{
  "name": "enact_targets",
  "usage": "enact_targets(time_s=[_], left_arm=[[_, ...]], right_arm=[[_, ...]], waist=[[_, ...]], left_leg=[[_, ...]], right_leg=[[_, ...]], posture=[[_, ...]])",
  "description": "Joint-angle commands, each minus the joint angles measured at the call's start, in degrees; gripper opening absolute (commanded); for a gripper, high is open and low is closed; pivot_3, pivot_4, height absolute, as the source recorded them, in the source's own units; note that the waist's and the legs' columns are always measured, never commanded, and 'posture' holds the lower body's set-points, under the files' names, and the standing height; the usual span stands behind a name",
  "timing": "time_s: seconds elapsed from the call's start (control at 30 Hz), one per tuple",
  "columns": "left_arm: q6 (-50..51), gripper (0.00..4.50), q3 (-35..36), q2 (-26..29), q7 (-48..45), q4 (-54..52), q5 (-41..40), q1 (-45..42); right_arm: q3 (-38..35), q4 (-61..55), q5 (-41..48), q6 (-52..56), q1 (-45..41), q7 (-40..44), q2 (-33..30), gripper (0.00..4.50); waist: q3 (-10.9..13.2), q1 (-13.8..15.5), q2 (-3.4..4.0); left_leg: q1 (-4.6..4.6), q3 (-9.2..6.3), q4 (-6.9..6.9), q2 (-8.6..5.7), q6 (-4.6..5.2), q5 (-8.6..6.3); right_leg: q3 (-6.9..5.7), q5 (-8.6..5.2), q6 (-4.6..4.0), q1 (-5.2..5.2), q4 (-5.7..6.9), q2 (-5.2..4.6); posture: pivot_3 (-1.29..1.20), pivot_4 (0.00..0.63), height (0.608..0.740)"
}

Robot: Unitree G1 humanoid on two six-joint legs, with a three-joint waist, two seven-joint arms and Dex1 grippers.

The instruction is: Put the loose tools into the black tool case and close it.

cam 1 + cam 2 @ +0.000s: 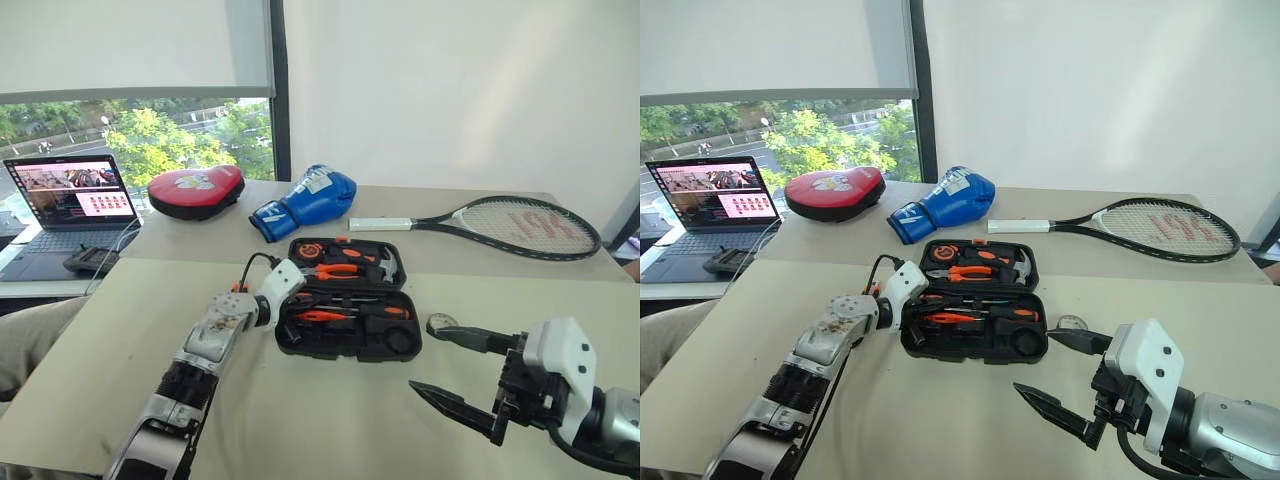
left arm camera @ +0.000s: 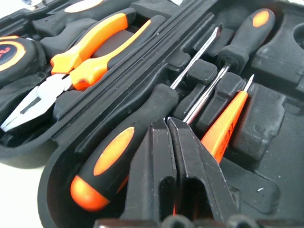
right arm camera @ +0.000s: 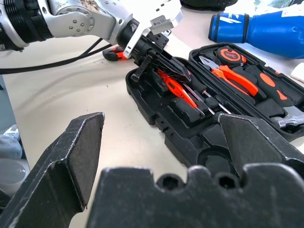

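Two pincers are at work, and the left gripper point(image 3: 148, 56) comes first: its black fingers are pressed together with nothing between them, tips down over the near-left end of the black tool case point(image 1: 400, 350). Just beyond those tips lie two slim screwdrivers point(image 2: 156, 114) with orange-and-black handles and, touching the tip on its far side, the small all-orange screwdriver point(image 2: 225, 123), all bedded in their slots. The left arm reaches forward low over the table, wrist angled inward toward the case.

My judgement is that the case is light, stiff moulded plastic, slick on its flanks, so it may skate when pushed. The lid half, holding the orange-handled pliers point(image 1: 335, 271), lies flat open beyond the tray; closing it means hooking under its far rim and swinging it over, with the tray steadied.

Further right, the right gripper point(image 1: 465, 370) hangs spread wide and empty, off the case's near-right corner and apart from it, the arm drawn back and raised. A small roll-like object point(image 1: 441, 324) sits on the table just beyond its upper finger; whether that is the tape I cannot tell.
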Motion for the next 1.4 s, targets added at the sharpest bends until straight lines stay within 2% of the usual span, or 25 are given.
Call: enact_targets(time_s=[0.03, 0.17, 0.27, 0.67, 0.8, 0.9, 1.03, 1.1, 1.17, 1.27, 1.37, 1.4], left_arm=[[4.3, 0.11, 4.3, 0.1, -7.3, -4.9, -10.0, 0.3], [7.3, 0.11, 2.1, 5.3, -12.9, -6.5, -10.7, -1.0], [7.0, 0.11, -1.4, 7.2, -13.3, -4.5, -7.2, -3.1], [5.7, 0.11, -5.6, 4.3, -6.7, 2.2, 0.0, -5.5], [15.4, 0.11, -1.7, 1.3, -5.4, 3.8, -4.7, -7.9], [21.4, 0.11, -0.8, 1.2, -5.7, 4.6, -6.2, -9.2], [20.1, 0.11, -2.8, 2.5, -6.3, 3.9, -4.7, -8.4], [17.6, 0.11, 2.8, 1.0, -5.8, 0.7, -9.0, -7.5], [20.5, 0.11, 10.9, -0.3, -3.7, -4.6, -15.8, -7.0], [25.2, 0.11, 16.2, 1.8, -1.2, -12.7, -19.9, -4.4], [27.9, 0.84, 20.5, 2.7, 6.4, -19.9, -20.4, -1.7], [28.2, 1.23, 21.3, 3.1, 9.1, -21.6, -19.6, -1.0]], right_arm=[[-1.2, -1.4, 1.0, -0.8, 0.0, -0.6, -0.6, 4.50], [-0.6, -0.9, 0.8, -0.9, -0.7, -0.3, -0.7, 4.50], [0.3, -0.4, 0.4, -1.1, -1.5, -0.2, -0.8, 4.50], [-0.6, -1.2, 0.5, -1.0, -0.3, -0.6, -0.3, 4.50], [-0.7, -1.4, 0.7, -1.1, 0.2, -0.9, -0.3, 4.50], [-0.8, -1.6, 0.7, -1.1, 0.6, -0.9, -0.3, 4.50], [-0.7, -1.7, 0.8, -1.2, 0.8, -1.1, -0.3, 4.50], [-0.3, -1.6, 0.9, -1.4, 0.5, -1.4, -0.3, 4.50], [0.1, -1.4, 1.1, -1.5, 0.1, -1.4, -0.3, 4.50], [0.7, -0.5, 0.7, -1.8, -0.4, -0.6, -0.3, 4.50], [2.3, 1.3, -0.1, -2.5, -2.2, 0.6, -0.5, 4.50], [2.9, 1.9, -0.3, -2.7, -2.9, 1.0, -0.6, 4.50]], waist=[[0.0, 0.0, -0.05], [0.1, -0.2, -0.15], [0.1, -0.1, -0.15], [0.1, 0.1, -0.15], [0.1, 0.1, -0.16], [0.1, -0.1, -0.16], [0.1, -0.2, -0.16], [0.1, -0.2, -0.16], [0.1, -0.2, -0.21], [0.3, -0.3, -0.45], [0.3, -0.3, -0.41], [0.3, -0.3, -0.41]], left_leg=[[-0.06, 0.00, 0.00, -0.01, 0.01, 0.00], [-0.24, 0.00, 0.01, 0.01, -0.03, 0.00], [-0.19, 0.00, 0.01, -0.01, -0.03, 0.00], [-0.15, -0.01, 0.03, -0.04, 0.13, -0.10], [-0.08, -0.01, 0.04, -0.02, 0.12, -0.09], [-0.09, -0.01, 0.03, -0.01, 0.12, -0.09], [-0.10, -0.01, 0.00, -0.02, 0.07, -0.14], [-0.11, -0.01, -0.01, -0.02, 0.07, -0.15], [-0.16, 0.00, 0.00, -0.02, 0.09, -0.17], [-0.43, -0.08, 0.03, 0.01, 0.02, -0.13], [-0.52, -0.09, 0.00, 0.01, -0.59, 0.21], [-0.52, -0.09, -0.03, 0.01, -0.60, 0.22]], right_leg=[[-0.01, 0.00, 0.00, -0.05, 0.00, -0.02], [-0.02, 0.00, 0.00, -0.25, 0.01, 0.05], [-0.02, -0.01, -0.02, -0.19, 0.00, 0.07], [-0.01, -0.05, 0.04, -0.02, -0.15, -0.02], [0.00, -0.06, 0.06, 0.03, -0.15, -0.03], [0.00, -0.09, 0.13, -0.02, -0.13, 0.01], [0.00, -0.12, 0.17, -0.05, -0.03, 0.07], [-0.01, -0.13, 0.16, -0.06, -0.06, 0.06], [0.01, -0.13, 0.15, -0.10, -0.09, -0.01], [0.08, -0.10, 0.13, -0.35, -0.08, -0.32], [0.08, -0.08, 0.10, -0.56, 0.01, -0.24], [0.06, -0.08, 0.10, -0.55, 0.01, -0.19]], posture=[[0.00, 0.150, 0.740], [0.00, 0.150, 0.740], [0.00, 0.150, 0.740], [0.00, 0.150, 0.740], [0.00, 0.150, 0.740], [0.00, 0.150, 0.740], [0.00, 0.150, 0.740], [0.00, 0.150, 0.740], [0.00, 0.150, 0.740], [0.00, 0.150, 0.740], [0.00, 0.150, 0.740], [0.00, 0.150, 0.740]])
